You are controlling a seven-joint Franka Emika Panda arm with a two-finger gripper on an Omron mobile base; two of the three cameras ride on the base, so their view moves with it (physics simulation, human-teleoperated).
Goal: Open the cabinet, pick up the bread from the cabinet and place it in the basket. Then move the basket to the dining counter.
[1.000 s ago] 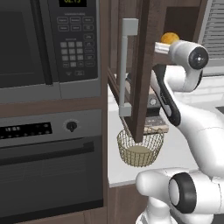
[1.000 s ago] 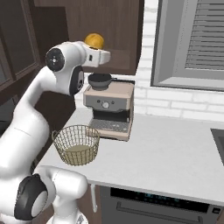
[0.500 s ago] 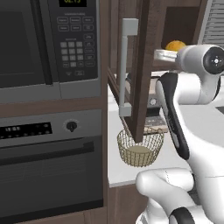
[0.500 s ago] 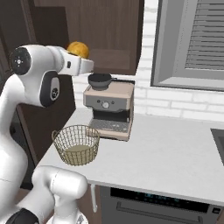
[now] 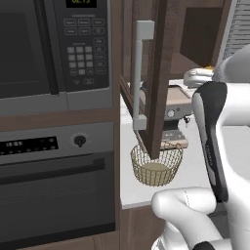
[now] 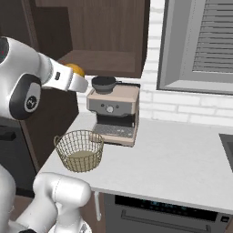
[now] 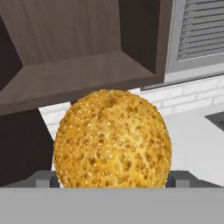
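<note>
I have the seeded bread roll point(image 7: 112, 139) clamped between my gripper's point(image 7: 112, 178) wide-set fingers, out in front of the open cabinet point(image 6: 98, 61), up above the wire basket point(image 6: 79, 150) on the white worktop point(image 6: 173, 166).

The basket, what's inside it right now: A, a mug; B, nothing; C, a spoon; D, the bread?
B: the basket on the white worktop shows only its pale bare bottom through the mesh, while the bread sits between the fingers of the hand, up by the open cabinet.
</note>
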